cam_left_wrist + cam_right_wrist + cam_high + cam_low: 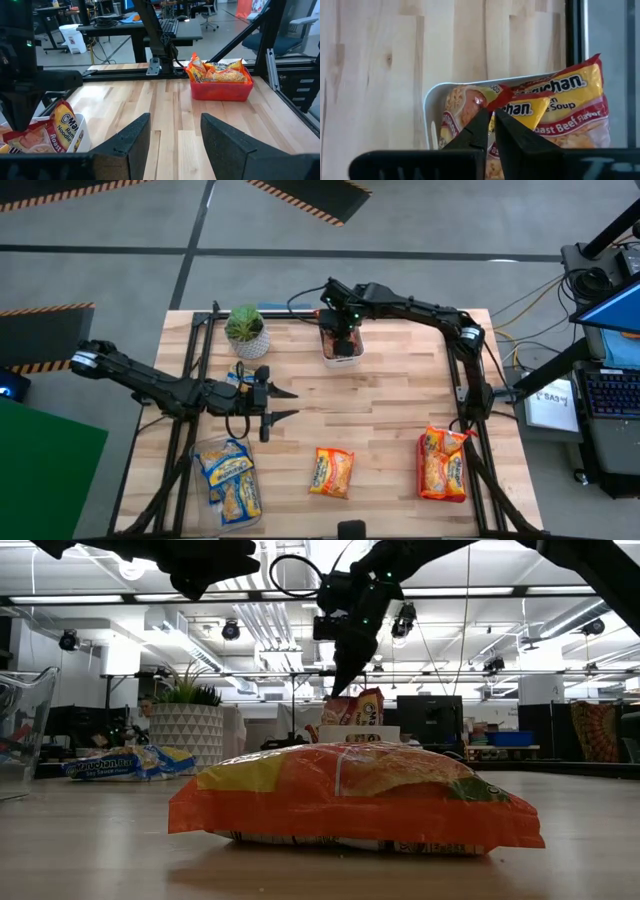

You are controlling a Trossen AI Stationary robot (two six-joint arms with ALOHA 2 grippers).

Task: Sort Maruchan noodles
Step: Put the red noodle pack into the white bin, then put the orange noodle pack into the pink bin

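So the wooden table [380, 395] is sitting there with stuff spread around, and I'm using the little potted plant [246, 330] at the back as my reference. The right arm is reaching across to the white bin [341, 352], which is just to the right of the plant, and the right gripper [343, 330] is hovering right over the red packets [555, 107] sticking up out of that bin; its fingers are pinched together and it's not looking like they're holding anything. The left gripper [283, 406] is sitting in front of the plant, toward the near edge, fingers spread apart and empty, pointing to the right across the boards. The loose orange packet [332, 472] is lying flat, in front of the plant and a bit right, so it's ahead of and to the near side of that open left gripper, with its long axis running roughly front to back. I'm guessing the left arm is the closer one for it. Further out, the blue packets [231, 476] are piling up in a clear bin near the front left, and the red bin [443, 467] of orange ones is sitting at front right.
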